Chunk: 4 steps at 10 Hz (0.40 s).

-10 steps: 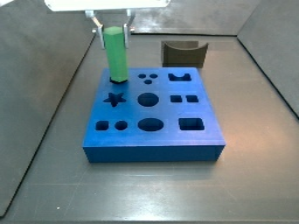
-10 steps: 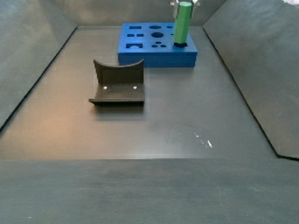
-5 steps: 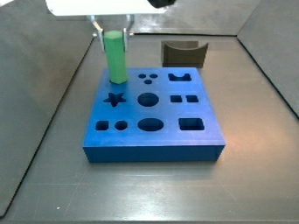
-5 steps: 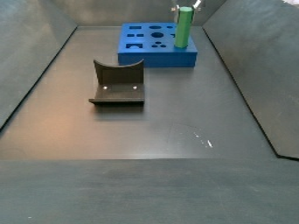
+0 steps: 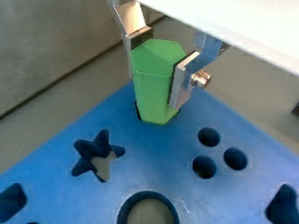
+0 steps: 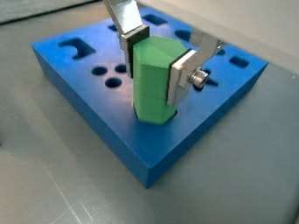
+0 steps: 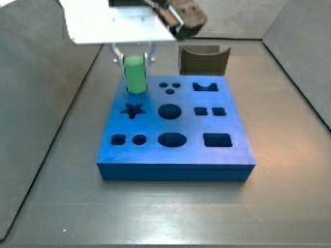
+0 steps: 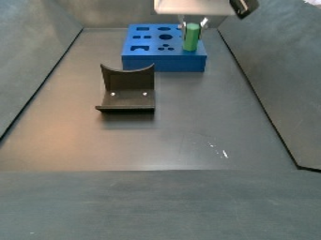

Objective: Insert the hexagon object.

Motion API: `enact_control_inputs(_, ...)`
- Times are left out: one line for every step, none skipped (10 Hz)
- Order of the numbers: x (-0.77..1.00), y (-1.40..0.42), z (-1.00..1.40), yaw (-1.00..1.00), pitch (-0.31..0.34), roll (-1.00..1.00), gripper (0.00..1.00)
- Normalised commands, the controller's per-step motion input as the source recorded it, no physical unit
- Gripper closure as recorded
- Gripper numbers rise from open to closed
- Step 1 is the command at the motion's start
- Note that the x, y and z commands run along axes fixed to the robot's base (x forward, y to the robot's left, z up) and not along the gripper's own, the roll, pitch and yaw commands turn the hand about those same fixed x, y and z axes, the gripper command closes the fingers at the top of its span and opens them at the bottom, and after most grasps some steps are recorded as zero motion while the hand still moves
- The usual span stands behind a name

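Gripper [image 5: 163, 63] clamps its silver fingers [image 6: 187, 68] on two opposite sides of the upright hexagon object [image 5: 156, 83], over the blue block's [image 7: 175, 136] corner at about 11 o'clock in a side view. Both wrist views show the peg's foot meeting the block's top near the star hole [image 5: 96, 154]. Only the side views show the dark grey curved block [image 8: 126, 88] lying well apart on the desk [image 8: 175, 141].

The tool [image 5: 163, 63] hangs upright over a far corner of the blue block [image 7: 175, 136], fingers pointing straight down. Its two silver fingers [image 6: 187, 68] press flat on opposite faces of the green hexagon object [image 6: 156, 79], gripping its upper part. In both side views the wrist body sits directly above [image 7: 135, 56] [image 8: 192, 28].
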Motion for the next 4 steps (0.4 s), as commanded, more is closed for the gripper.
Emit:
enact_control_inputs(0.0,-0.03,-0.47,-0.08,-0.101,0.0,1.0)
enact_control_inputs(0.0,-0.02,-0.23,-0.11,-0.109,-0.03,1.0)
enact_control_inputs(0.0,0.0,0.0,0.0,-0.006,-0.01,1.0)
enact_control_inputs(0.0,0.0,0.0,0.0,0.0,0.0,1.0)
